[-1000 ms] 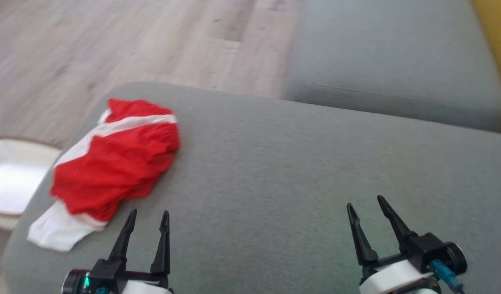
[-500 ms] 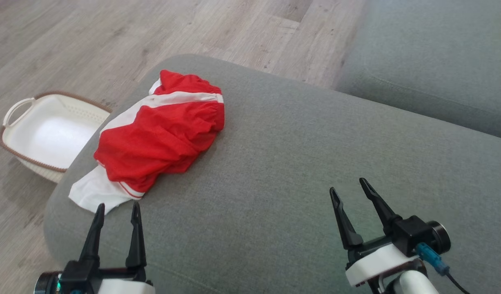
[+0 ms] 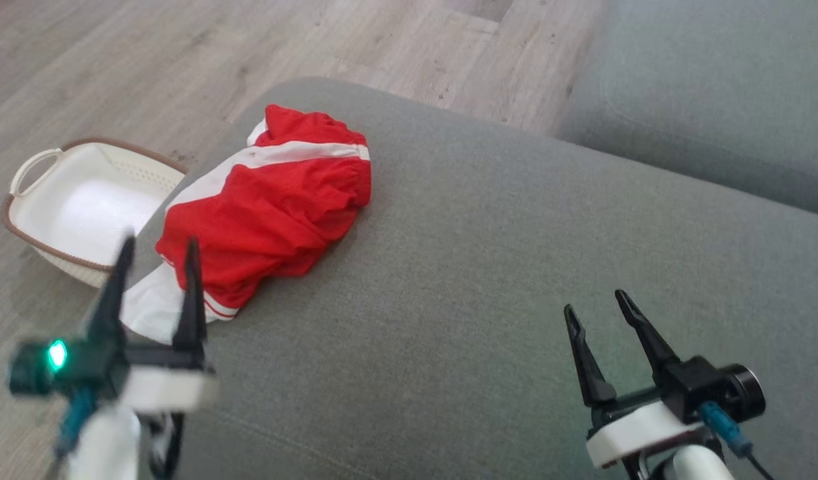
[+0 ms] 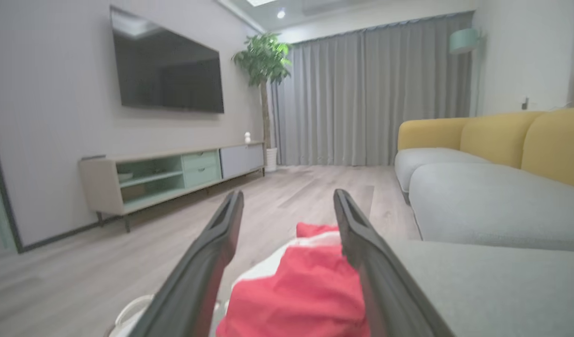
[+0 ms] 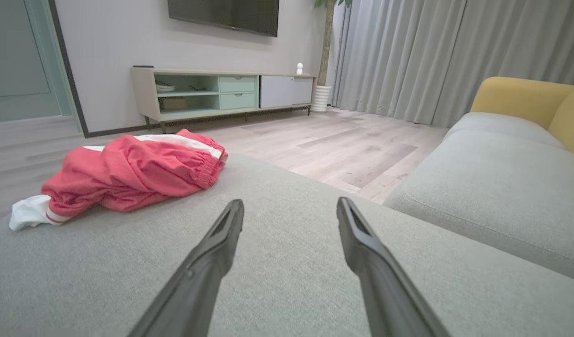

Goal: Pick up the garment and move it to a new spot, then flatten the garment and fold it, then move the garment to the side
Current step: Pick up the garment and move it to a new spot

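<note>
Head view: left end effector [image 3: 160,242] risen toward garment [image 3: 275,203].

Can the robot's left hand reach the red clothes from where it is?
Probably yes. The left gripper hangs open at the near edge of the red garment, with nothing between them.

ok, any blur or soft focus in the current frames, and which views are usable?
Head view: left gripper smeared by motion blur, while the right gripper and the garment are crisp. Left wrist view: soft all over, and the garment is close up and fuzzy. Right wrist view: sharp, garment folds readable, light even, no glare, some wide-angle stretch at the edges.
</note>
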